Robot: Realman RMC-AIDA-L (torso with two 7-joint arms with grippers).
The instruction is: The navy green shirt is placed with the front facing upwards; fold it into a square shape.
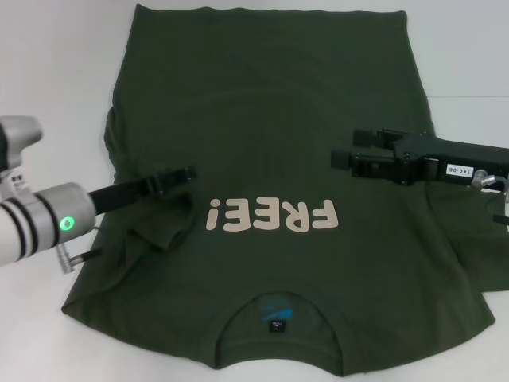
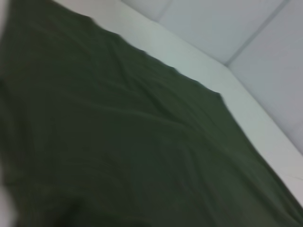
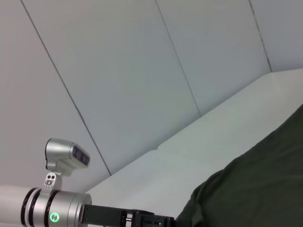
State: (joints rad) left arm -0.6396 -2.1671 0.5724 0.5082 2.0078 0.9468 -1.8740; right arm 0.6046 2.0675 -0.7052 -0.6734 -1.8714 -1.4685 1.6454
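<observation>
Olive-green cotton fills most of my head view: the navy green shirt [image 1: 270, 159] lies flat on the white table [image 1: 48, 64], front side up. The collar [image 1: 276, 306] with its small blue neck label [image 1: 276, 313] sits at the near edge, closest to the robot, and the hem runs along the far edge. The cream lettering "FREE!" [image 1: 272, 216] reads upside down from my position, across the chest.

The left sleeve [image 1: 159, 227] is turned inward and lies bunched on top of the shirt body, just beside the lettering. The right-hand side of the shirt shows a fold line near the table edge, with cloth doubled under the right arm.

The left gripper [image 1: 189, 173] reaches in from the left and sits low over the folded-in sleeve. Its black fingers are wide open; I cannot tell whether they grip any cloth. The left wrist view shows only the shirt fabric [image 2: 118, 142] and the table rim beyond it.

The right gripper [image 1: 343, 157] extends in from the right, above the shirt on the right side of the chest. Its fingers are spread wide, but I cannot tell whether it touches the fabric. The right wrist view shows the shirt edge [image 3: 255, 184], the table and the left arm [image 3: 57, 213].
</observation>
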